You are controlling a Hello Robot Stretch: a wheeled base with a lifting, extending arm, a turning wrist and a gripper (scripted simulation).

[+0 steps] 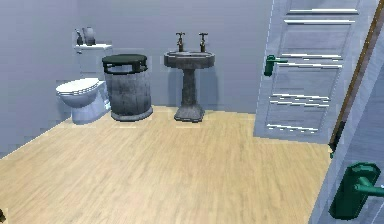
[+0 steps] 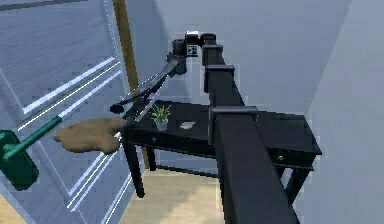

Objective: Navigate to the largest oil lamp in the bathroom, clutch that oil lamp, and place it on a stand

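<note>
In the arm side view my arm (image 2: 226, 110) rises as a dark bar over a dark table (image 2: 270, 135). The gripper (image 2: 122, 105) reaches down to the left past the table's left end. A tan, flat, spouted thing shaped like an oil lamp (image 2: 88, 134) hangs at the fingers' far end, in front of a pale panelled door (image 2: 60, 80) and clear of the tabletop: the gripper holds it. In the forward view, small dark things (image 1: 85, 37) stand on the tank of a white toilet (image 1: 82, 96) at the far left.
On the table stand a small potted plant (image 2: 160, 115) and a small grey thing (image 2: 188, 125). A green door handle (image 2: 20, 155) sits at the lower left. Ahead are a grey bin (image 1: 128, 87), a pedestal sink (image 1: 190, 80), a door with a green handle (image 1: 270, 66) and bare wooden floor (image 1: 170, 170).
</note>
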